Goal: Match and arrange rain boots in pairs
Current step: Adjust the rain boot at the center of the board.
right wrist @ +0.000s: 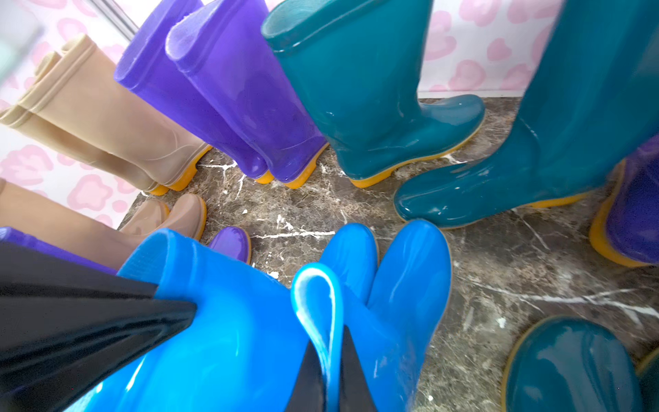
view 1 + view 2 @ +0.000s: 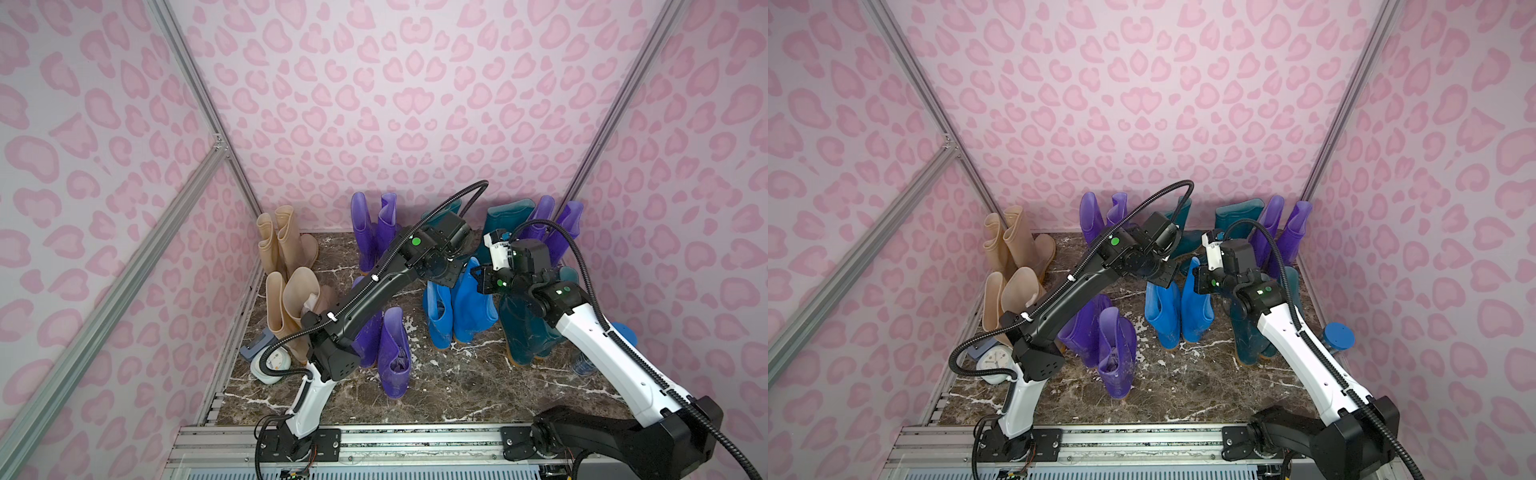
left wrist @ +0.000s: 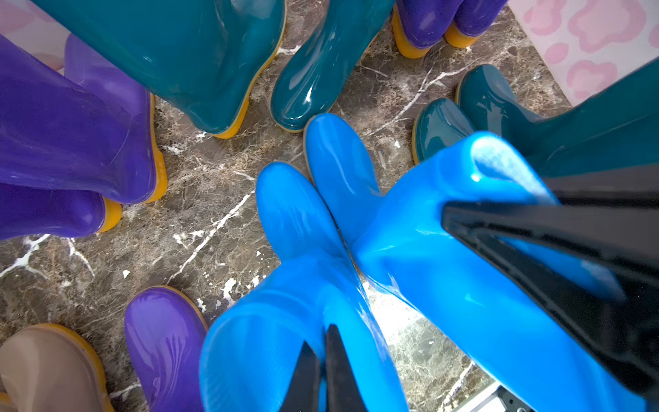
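The rain boots in hand are the blue pair (image 2: pixel 471 311), stood side by side with toes together on the middle of the marble floor (image 2: pixel 457 386). They are placed between a purple pair (image 2: pixel 390 353) nearer the front and a teal pair (image 2: pixel 523 328) on the right. Each blue boot is held by the top of its shaft. The left claw (image 3: pixel 321 342) is closed tight on the rim of one, and the right claw (image 1: pixel 330 342) is closed tight on a fold of the rim of the other, whose soft wall is pinched flat. Whether the soles bear fully on the floor cannot be told.

The matching of the blue boots is judged to be almost done, only the letting go being left. Both grips would need to be eased off and the claws drawn straight up clear of the shafts. This should be done slowly, since the pinched rubber is likely to spring back and a tall boot is easily tipped onto its neighbours. The beige boots (image 2: pixel 291 299) are seen in twos by the left wall. The two teal boots by the back wall (image 1: pixel 356 89) are set somewhat apart and may be taken next.
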